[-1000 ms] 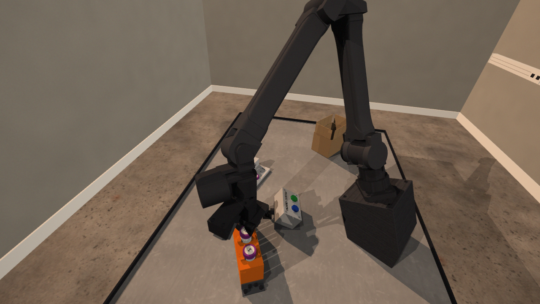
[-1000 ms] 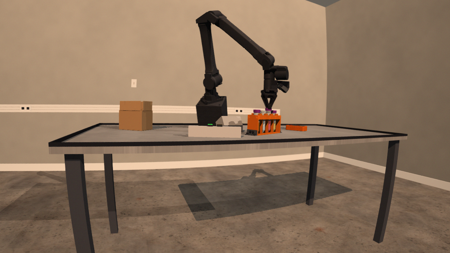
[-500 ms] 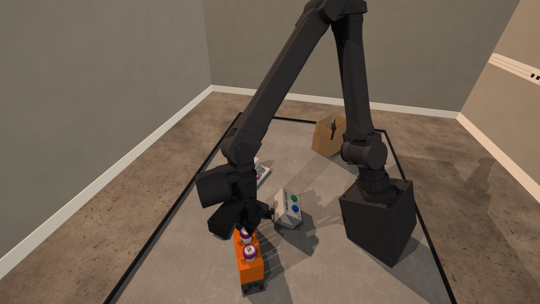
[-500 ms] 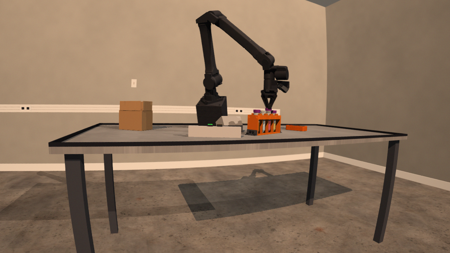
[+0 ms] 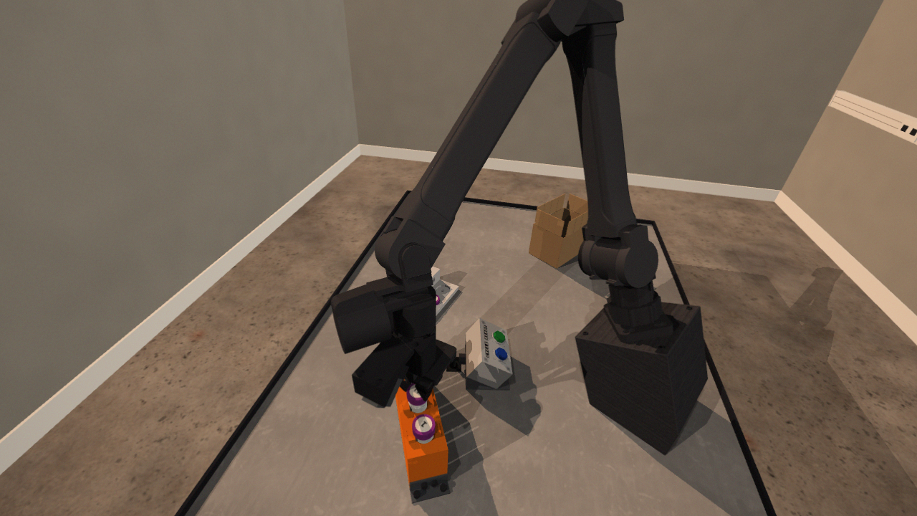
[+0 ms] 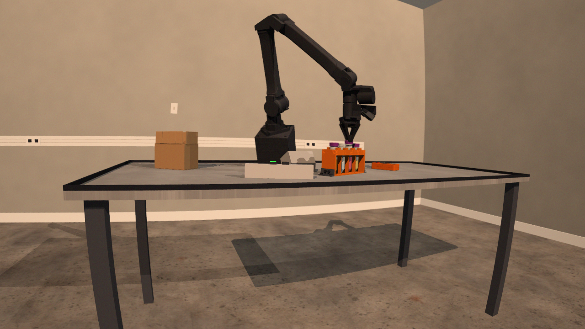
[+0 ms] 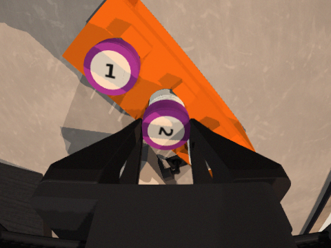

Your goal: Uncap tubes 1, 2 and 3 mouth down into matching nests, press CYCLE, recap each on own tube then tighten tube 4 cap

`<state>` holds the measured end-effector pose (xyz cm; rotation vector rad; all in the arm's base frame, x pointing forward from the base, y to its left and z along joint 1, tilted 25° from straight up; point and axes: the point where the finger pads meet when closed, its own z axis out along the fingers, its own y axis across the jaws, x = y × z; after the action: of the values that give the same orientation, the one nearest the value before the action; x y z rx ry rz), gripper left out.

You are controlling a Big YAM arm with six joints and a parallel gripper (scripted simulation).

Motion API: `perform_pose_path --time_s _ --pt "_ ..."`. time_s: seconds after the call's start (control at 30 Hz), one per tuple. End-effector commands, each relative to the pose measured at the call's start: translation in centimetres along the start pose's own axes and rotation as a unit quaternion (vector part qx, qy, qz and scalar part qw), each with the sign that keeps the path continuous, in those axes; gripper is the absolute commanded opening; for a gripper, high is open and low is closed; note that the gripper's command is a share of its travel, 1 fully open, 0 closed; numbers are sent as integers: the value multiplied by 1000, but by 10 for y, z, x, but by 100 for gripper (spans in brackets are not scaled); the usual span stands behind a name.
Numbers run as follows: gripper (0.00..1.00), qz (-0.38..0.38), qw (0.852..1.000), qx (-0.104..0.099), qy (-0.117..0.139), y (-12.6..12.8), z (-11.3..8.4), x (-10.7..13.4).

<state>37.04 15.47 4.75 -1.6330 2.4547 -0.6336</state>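
Your claw (image 5: 420,387) (image 6: 349,140) (image 7: 165,125) is closed on cap 2 (image 5: 416,395) (image 6: 348,142) (image 7: 165,125), at tube 2's mouth in the orange decapping station (image 5: 428,463) (image 6: 329,159) (image 7: 203,100). Green lamp (image 6: 273,161) lit: presumably recapping, so turn squarely about the tube axis, following the thread down until it stops. Label faces up; long axis of tube looks upright.
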Motion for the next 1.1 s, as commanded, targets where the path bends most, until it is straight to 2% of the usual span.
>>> perform_pose_path --time_s 0.0,0.03,0.5,0.53,0.6,1.07 --pt "0 4 1000 3 -4 -7 2 1" --pt "0 4 1000 6 -9 -9 -5 -6" --pt "0 4 1000 6 -9 -9 -5 -6" --pt "0 4 1000 3 -4 -7 2 1" --pt "0 4 1000 6 -9 -9 -5 -6" --pt "0 4 1000 6 -9 -9 -5 -6"
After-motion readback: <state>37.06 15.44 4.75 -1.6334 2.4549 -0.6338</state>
